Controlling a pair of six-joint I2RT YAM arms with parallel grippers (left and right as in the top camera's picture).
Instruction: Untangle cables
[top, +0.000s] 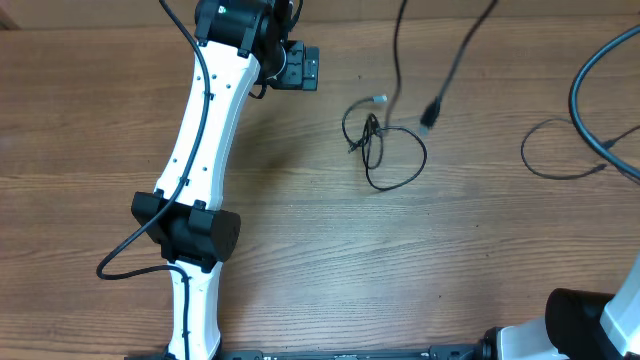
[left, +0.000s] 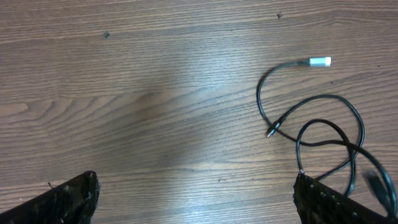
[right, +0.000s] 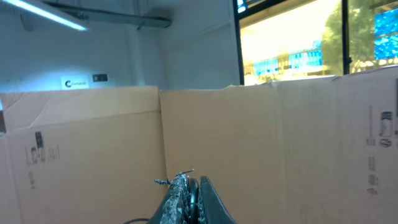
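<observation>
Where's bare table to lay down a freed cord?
Bare wood lies left of the left arm, and between the knotted bundle and the near edge, up to the right arm base. Crowded: around that bundle, and far right, where a cord loop lies.

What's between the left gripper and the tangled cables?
Nothing. Only bare table lies between the left gripper and the cables, as the overhead view shows; the left wrist view agrees.

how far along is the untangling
Much looks done: one thin cord lies apart on the right, but the knotted bundle is looped on itself. A black cord is in hand: the left gripper hangs open beside the bundle, and the right gripper is shut on that cord and aimed away. Little of the untangling is left.
</observation>
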